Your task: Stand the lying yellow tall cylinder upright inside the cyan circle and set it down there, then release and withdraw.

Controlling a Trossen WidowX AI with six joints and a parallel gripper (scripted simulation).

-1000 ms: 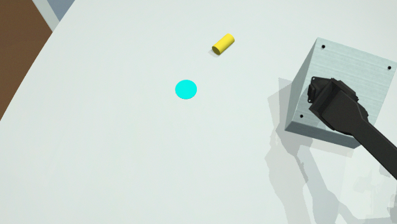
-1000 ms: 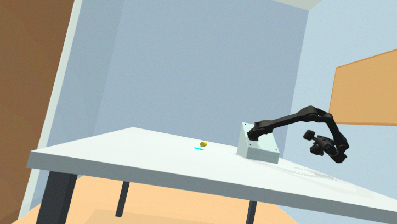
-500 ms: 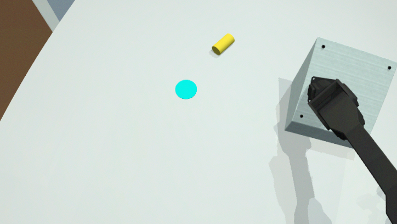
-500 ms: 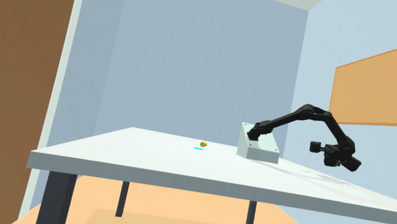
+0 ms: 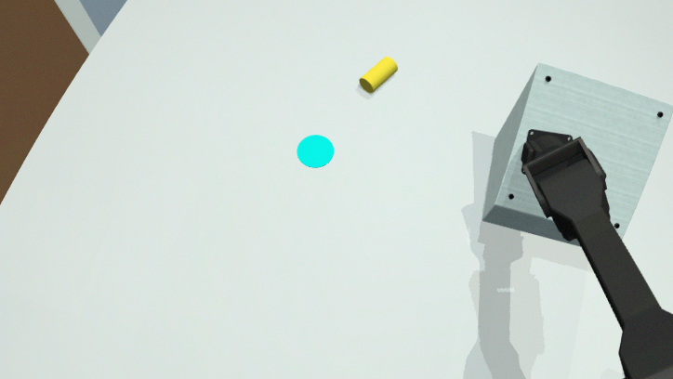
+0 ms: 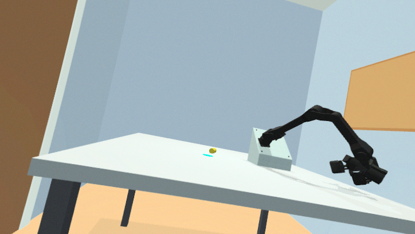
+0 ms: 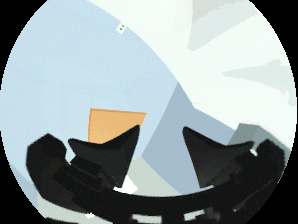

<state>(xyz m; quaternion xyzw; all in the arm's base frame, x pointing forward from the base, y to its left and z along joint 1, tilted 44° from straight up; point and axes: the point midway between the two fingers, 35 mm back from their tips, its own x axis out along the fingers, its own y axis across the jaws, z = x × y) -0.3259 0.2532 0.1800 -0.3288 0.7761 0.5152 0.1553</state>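
The yellow cylinder (image 5: 378, 74) (image 6: 212, 150) lies on its side on the white table, up and to the right of the cyan circle in the top view. The flat cyan circle (image 5: 315, 151) (image 6: 207, 155) has nothing on it. My gripper (image 6: 346, 173) (image 7: 161, 128) is open, with nothing between its fingertips in the wrist view. It is held in the air far to the right of the cylinder and the circle in the exterior view. It is outside the top view, where only part of the arm shows. The wrist view shows neither the cylinder nor the circle.
The arm's base stands on a pale metal block (image 5: 584, 122) (image 6: 274, 162) to the right of the cylinder and circle. The white table (image 5: 188, 235) (image 6: 145, 168) has its edge at the left in the top view. An orange panel (image 6: 383, 96) (image 7: 110, 122) is on the wall.
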